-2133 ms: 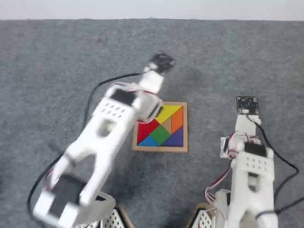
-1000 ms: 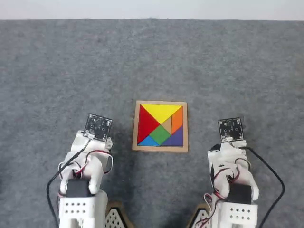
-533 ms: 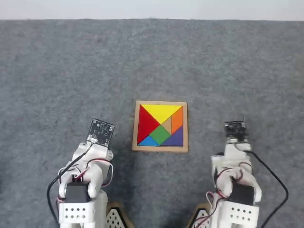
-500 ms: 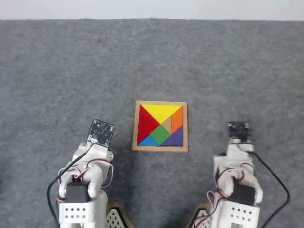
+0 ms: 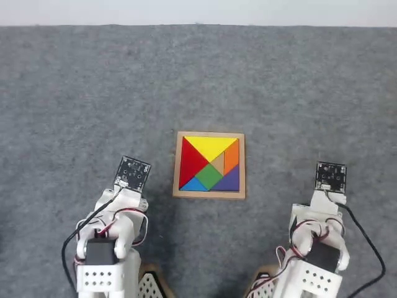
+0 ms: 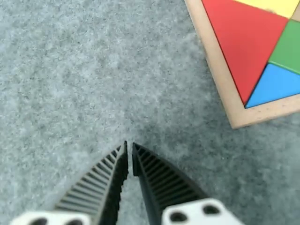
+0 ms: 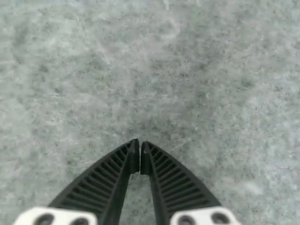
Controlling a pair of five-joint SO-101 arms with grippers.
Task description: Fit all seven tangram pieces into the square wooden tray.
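The square wooden tray lies mid-table holding the tangram pieces as a full square: yellow, red, orange, green, blue and purple pieces, plus a tan piece. In the left wrist view the tray's corner shows with red, blue and green pieces. My left gripper is shut over bare carpet beside the tray. My right gripper is shut over bare carpet. Both arms sit folded back near the table's front, left and right.
Grey carpet covers the whole table. The arm bases stand at the front edge. A pale wall strip runs along the far edge.
The left arm withdrew from over the tray to the front left and has stayed there. The right arm has drifted rightward and slightly toward the front. The tray and pieces stay still.
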